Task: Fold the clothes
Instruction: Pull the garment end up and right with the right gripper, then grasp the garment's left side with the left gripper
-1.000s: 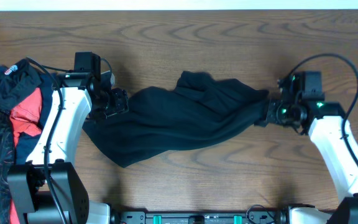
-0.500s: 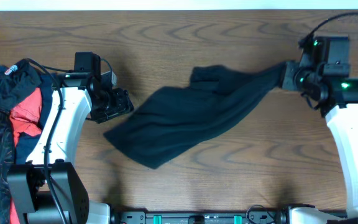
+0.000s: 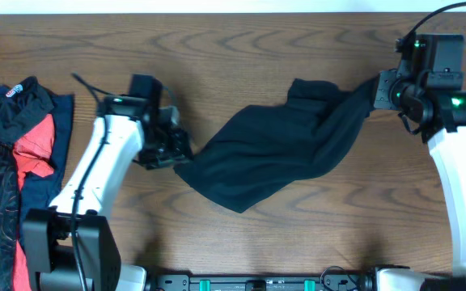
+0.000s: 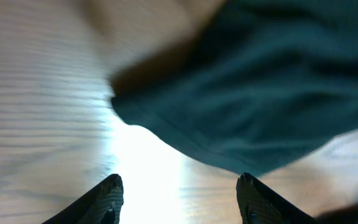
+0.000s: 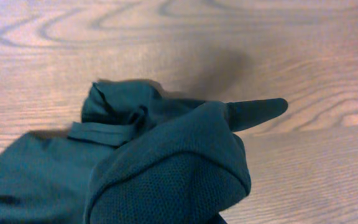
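A plain black garment (image 3: pixel 281 149) lies crumpled across the middle of the wooden table, stretched up toward the right. My right gripper (image 3: pixel 376 91) is shut on its right end and holds it; in the right wrist view the fabric (image 5: pixel 166 168) drapes over the fingers and hides them. My left gripper (image 3: pixel 172 153) is open and empty just left of the garment's lower left corner. In the left wrist view the garment's hem (image 4: pixel 229 118) lies ahead of the spread fingertips (image 4: pixel 179 193), apart from them.
A pile of other clothes (image 3: pixel 10 162), black-patterned, red and navy, lies at the table's left edge. Bare wood (image 3: pixel 217 48) lies behind the garment and in front of it.
The right gripper has pulled the black garment to the right and back. The left gripper has followed it to the right, near its left corner.
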Action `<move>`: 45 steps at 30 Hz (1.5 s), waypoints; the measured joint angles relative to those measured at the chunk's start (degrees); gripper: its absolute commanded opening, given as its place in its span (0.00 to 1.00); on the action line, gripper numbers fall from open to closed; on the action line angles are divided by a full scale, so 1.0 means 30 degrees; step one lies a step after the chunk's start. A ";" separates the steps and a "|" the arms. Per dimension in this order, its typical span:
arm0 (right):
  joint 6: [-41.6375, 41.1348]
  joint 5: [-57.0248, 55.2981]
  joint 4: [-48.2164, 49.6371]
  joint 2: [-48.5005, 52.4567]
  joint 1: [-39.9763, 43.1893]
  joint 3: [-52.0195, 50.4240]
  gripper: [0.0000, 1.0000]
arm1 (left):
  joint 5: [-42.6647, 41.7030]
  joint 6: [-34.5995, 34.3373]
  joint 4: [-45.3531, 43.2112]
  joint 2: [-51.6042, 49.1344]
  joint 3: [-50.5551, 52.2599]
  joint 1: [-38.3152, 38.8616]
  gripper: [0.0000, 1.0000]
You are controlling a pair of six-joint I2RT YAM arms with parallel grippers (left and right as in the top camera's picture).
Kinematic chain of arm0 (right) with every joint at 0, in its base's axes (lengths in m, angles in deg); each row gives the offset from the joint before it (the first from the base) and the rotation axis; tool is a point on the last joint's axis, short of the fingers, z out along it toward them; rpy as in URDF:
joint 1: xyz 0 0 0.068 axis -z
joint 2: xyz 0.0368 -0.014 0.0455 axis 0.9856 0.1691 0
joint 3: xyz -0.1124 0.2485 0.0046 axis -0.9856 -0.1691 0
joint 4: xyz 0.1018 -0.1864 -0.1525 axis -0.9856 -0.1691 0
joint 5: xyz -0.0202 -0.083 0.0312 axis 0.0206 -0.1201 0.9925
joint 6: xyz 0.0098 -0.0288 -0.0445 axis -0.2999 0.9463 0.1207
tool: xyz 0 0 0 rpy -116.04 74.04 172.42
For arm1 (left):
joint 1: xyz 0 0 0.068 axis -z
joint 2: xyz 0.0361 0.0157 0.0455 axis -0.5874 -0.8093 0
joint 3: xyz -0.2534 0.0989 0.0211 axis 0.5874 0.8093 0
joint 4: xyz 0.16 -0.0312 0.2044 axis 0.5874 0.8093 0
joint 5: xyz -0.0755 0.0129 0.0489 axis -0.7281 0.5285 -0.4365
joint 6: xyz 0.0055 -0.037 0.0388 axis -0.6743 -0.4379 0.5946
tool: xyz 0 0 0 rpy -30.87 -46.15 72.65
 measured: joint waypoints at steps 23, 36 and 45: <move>-0.0029 0.0998 -0.0423 0.1523 0.0066 0.0000 0.01 | -0.2222 -0.2681 -0.4998 0.0000 0.5442 0.8743 0.78; -0.0029 0.1967 -0.0758 0.1523 0.0073 0.0000 0.01 | -0.4830 -0.4371 -0.8080 -0.1443 0.5457 0.8743 0.79; -0.0015 0.2557 -0.0874 0.1523 0.0073 0.0000 0.01 | -0.5559 -0.4772 -0.8000 -0.2470 0.5268 0.8655 0.74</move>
